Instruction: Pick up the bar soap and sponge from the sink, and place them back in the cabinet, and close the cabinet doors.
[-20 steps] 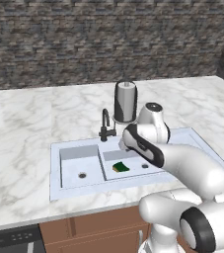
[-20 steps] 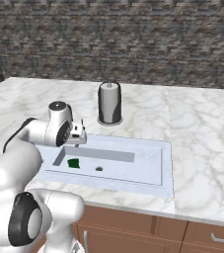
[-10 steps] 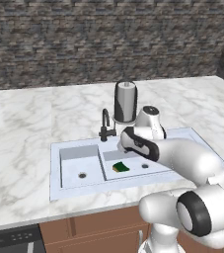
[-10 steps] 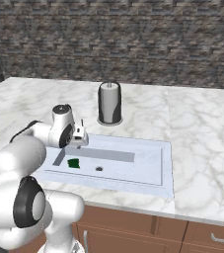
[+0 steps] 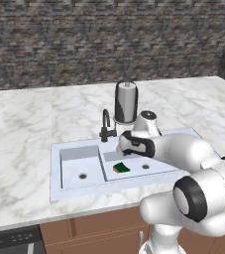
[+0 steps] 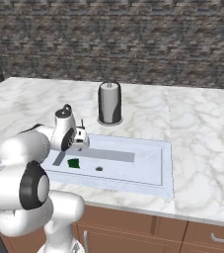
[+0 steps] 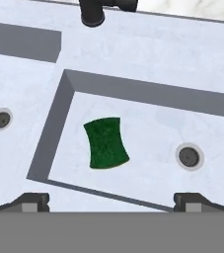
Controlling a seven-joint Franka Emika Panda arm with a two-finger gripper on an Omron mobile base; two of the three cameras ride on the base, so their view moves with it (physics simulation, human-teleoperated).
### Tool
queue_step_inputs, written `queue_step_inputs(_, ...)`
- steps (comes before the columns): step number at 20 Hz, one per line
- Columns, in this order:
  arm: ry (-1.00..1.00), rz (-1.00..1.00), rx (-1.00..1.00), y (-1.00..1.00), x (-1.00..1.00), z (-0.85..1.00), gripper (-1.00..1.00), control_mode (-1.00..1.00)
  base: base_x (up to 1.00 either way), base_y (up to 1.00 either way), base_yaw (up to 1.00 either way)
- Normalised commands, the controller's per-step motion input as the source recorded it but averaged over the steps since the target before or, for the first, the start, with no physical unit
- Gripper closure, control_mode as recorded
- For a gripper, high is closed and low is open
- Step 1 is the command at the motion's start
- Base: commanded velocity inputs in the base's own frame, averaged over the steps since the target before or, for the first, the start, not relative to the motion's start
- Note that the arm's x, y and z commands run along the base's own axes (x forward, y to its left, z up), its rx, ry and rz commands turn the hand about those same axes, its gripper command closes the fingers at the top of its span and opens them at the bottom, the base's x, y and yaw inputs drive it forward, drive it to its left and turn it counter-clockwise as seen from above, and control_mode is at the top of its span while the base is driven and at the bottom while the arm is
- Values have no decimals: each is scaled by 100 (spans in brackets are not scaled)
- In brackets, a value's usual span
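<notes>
My gripper point(image 7: 111, 201) hangs over the sink point(image 7: 148, 54), jaws spread wide and empty, with the sponge point(image 7: 106, 143) lying flat on the floor of the basin below it. Taking the drain point(image 7: 189, 156) of that basin as my mark, the sponge sits well off to the side of it, toward the wall that divides the two basins, green face up. In the hand view the sponge lies just ahead of the midpoint between my two fingertips point(image 7: 32, 201), a touch toward this one, so I judge the coming move to be mostly a straight descent with a small sideways correction. Its long axis runs up and down that view, roughly square to the line joining my fingertips, so the jaws would close across its short width with little or no turning of the wrist.

From the left base view the gripper point(image 5: 126, 146) stands above the sponge point(image 5: 121, 167), which rests on the faucet point(image 5: 105, 127) side of the drain. The right base view shows the gripper point(image 6: 80, 138) just above and beside the sponge point(image 6: 74, 163), apart from it. I cannot find the soap in any view, so I would take the sponge first
</notes>
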Motion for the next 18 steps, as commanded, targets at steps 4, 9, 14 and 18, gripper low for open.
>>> queue_step_inputs(4,0,1,0,6,13,-26,-100,-100,0,0,0)
queue_step_inputs(9,0,1,0,6,15,-26,-100,-100,0,0,0)
queue_step_inputs(14,0,1,0,5,21,-22,-100,-100,0,0,0)
queue_step_inputs(18,4,1,0,2,8,-11,-100,-100,0,0,0)
